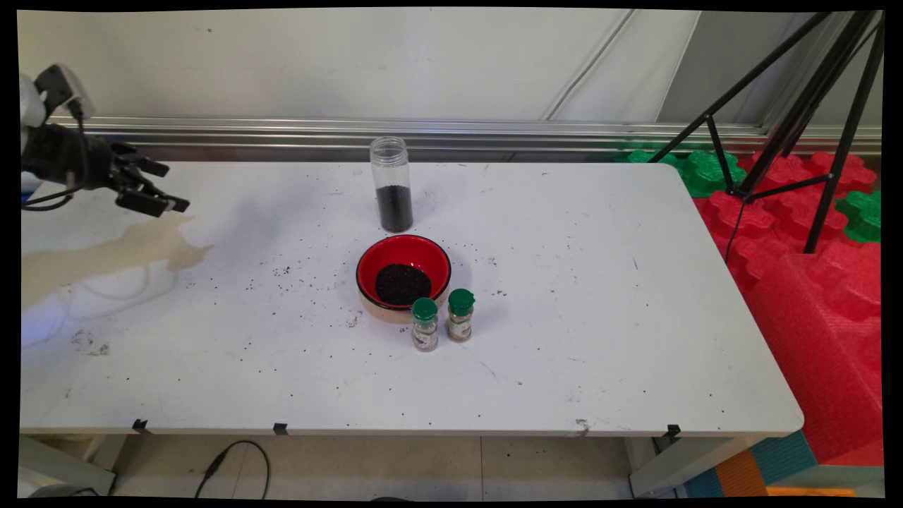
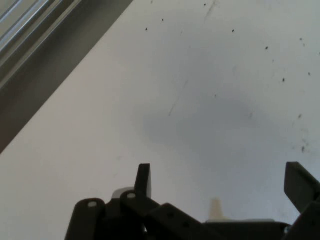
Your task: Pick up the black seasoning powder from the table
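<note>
While fingers (image 2: 143, 179) spread wide, empty above table (image 1: 578, 282), bottle (image 1: 392, 185) upright, apparently uncapped, behind bowl (image 1: 403, 276).

The black two-finger gripper (image 1: 159, 197) is hanging above the table's far left part, holding nothing, its fingers (image 2: 144, 181) standing wide apart over bare white tabletop. Well to its right, a tall clear jar (image 1: 391, 185) is standing upright without a lid, dark grains filling its lower part. Just in front of the jar, a red bowl (image 1: 403, 276) is sitting with a dark heap of grains inside. Two small green-capped spice bottles (image 1: 442, 320) are standing side by side against the bowl's near rim.
</note>
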Controlling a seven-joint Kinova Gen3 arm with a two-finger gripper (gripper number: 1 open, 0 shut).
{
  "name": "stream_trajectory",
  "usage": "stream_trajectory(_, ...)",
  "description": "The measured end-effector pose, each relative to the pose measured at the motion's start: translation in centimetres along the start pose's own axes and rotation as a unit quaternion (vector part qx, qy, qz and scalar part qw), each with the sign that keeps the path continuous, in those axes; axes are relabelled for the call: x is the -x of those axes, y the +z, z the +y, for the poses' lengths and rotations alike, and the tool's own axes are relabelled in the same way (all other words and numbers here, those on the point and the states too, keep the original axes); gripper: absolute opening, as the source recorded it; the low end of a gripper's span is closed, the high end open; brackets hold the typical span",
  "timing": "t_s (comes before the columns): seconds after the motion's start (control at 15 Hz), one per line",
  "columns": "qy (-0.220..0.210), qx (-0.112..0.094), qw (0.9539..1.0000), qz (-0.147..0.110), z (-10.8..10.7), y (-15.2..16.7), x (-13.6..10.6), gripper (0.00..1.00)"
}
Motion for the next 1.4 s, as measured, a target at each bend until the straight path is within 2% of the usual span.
stream_trajectory(0.27, 0.003, 0.014, 0.9998, 0.011, -0.2, 2.2, -1.9, 1.00)
stream_trajectory(0.8, 0.022, 0.059, 0.9971, 0.042, -0.7, 6.5, -4.8, 1.00)
stream_trajectory(1.13, 0.044, 0.093, 0.9922, 0.070, -0.8, 9.4, -6.0, 1.00)
stream_trajectory(1.4, 0.067, 0.117, 0.9861, 0.096, -0.7, 11.8, -6.6, 1.00)
